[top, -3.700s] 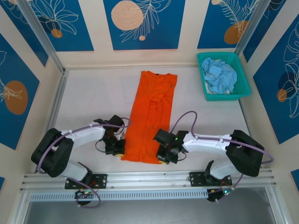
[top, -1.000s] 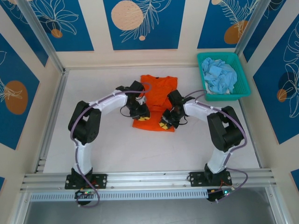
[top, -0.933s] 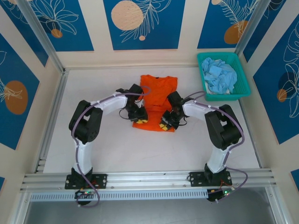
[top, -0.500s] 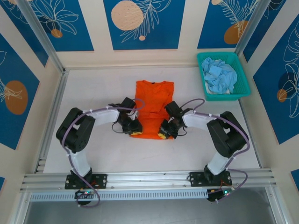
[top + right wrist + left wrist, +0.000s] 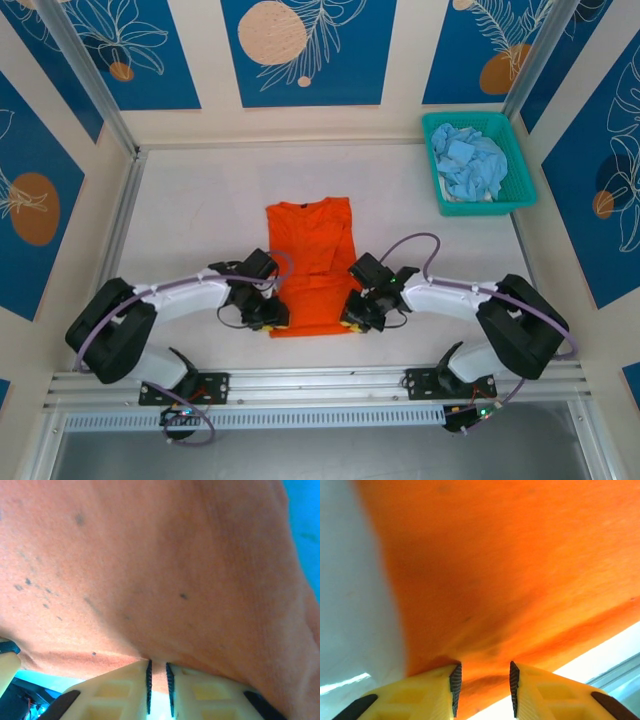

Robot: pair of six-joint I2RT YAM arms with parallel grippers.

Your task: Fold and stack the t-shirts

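Top external: the orange t-shirt [image 5: 312, 265], folded in half seconds ago, now lies dragged back to the bench's [image 5: 200, 220] near edge. The left gripper [image 5: 270, 322] and right gripper [image 5: 352, 318] each release a near corner. Judgement: another fold comes next; the blue t-shirts [image 5: 468, 165] wait in the basket [image 5: 480, 208].

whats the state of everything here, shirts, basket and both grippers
orange t-shirt: folded to a narrow rectangle, flat on the table, both near corners being released
pale blue t-shirts: unfolded, crumpled in a heap in the basket
teal basket: upright at the far right, holding the blue heap
left gripper: opening at the orange shirt's near left corner, cloth bunched in its jaws
right gripper: opening at the near right corner
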